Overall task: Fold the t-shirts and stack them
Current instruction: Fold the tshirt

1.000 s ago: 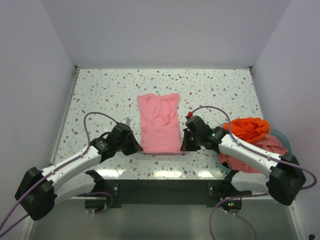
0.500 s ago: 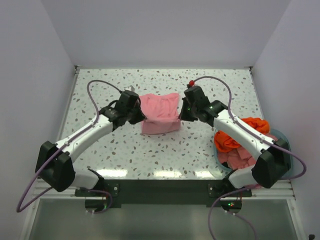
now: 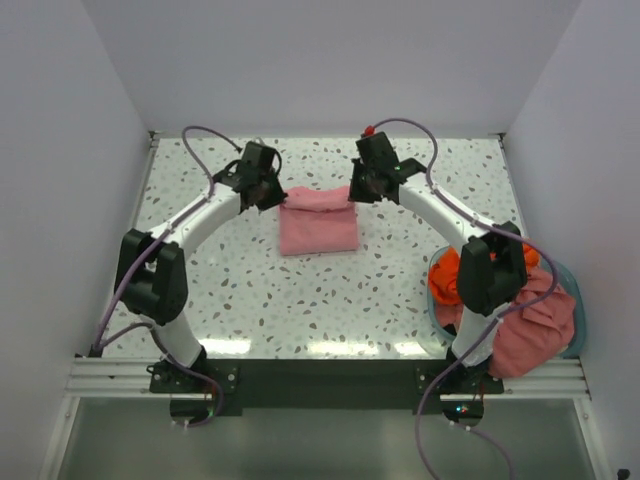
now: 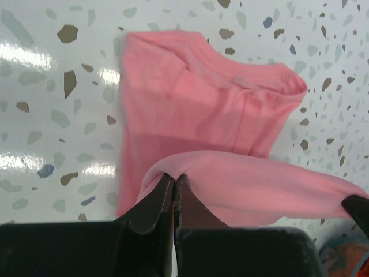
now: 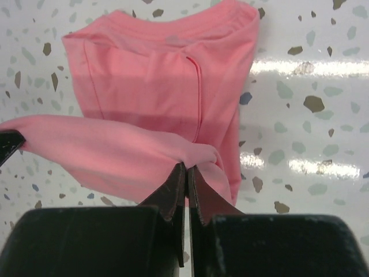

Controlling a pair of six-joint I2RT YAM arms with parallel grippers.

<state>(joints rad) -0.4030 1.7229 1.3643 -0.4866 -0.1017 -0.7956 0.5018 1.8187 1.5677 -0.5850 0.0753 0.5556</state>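
Both hands reach to the far side of the speckled tabletop [image 3: 300, 290], a light pink shirt [image 3: 318, 225] strung between them. The left hand [image 4: 174, 176] is pressed together on one corner of the lifted edge. The right hand [image 5: 185, 166] pinches the opposite corner the same way. Between the two, the raised cloth sags in a shallow band above the lower layer, which lies flat on the tabletop at centre, towards the far side. An orange-red shirt [image 3: 447, 275] and a salmon shirt [image 3: 535, 325] sit heaped at the near right, partly behind the right arm, neither yet folded.

The step in hand appears to be a fold in half, with the raised edge over the far end of the shirt. The risks lie in the release. If one hand lets go first or sits further along than the other, the top layer would likely land askew. The slack middle could touch down ahead of the corners and trap a ridge. Carrying the edge too far might drag the lower layer out of square. The pinches look thin, so a corner could slip early.
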